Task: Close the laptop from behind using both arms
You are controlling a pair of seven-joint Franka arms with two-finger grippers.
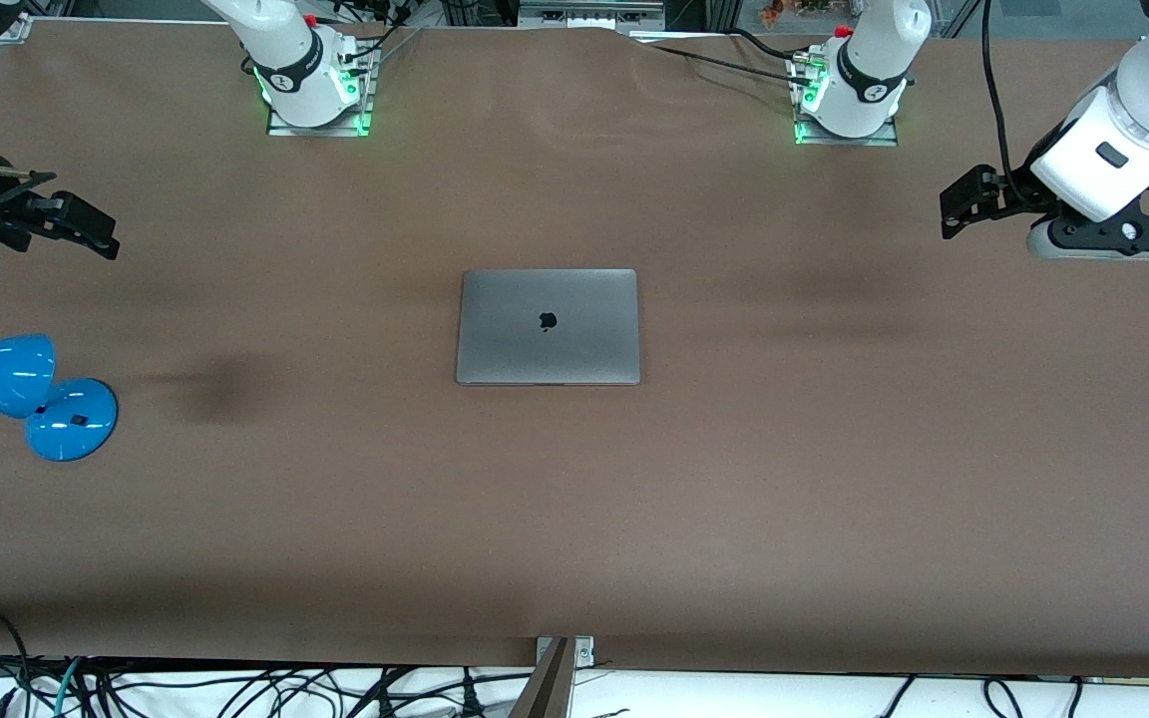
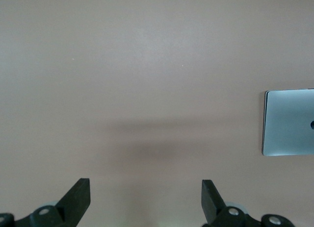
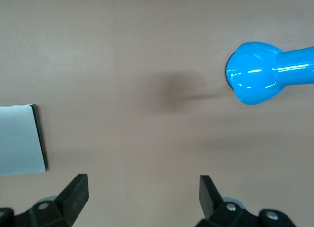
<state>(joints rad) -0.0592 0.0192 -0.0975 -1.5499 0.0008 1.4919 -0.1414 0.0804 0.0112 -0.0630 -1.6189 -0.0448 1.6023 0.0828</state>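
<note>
The space-grey laptop point(image 1: 548, 326) lies shut and flat in the middle of the brown table, its dark apple logo facing up. It also shows at the edge of the left wrist view point(image 2: 288, 122) and of the right wrist view point(image 3: 20, 139). My left gripper point(image 1: 963, 202) hangs open and empty over the left arm's end of the table, well clear of the laptop; it shows open in its own wrist view point(image 2: 145, 196). My right gripper point(image 1: 86, 227) hangs open and empty over the right arm's end, as its wrist view point(image 3: 143, 193) shows.
A blue lamp point(image 1: 28, 391) lies on the table at the right arm's end, nearer the front camera than my right gripper; it also shows in the right wrist view point(image 3: 265, 77). The green-lit arm bases point(image 1: 315, 95) stand along the table's back edge.
</note>
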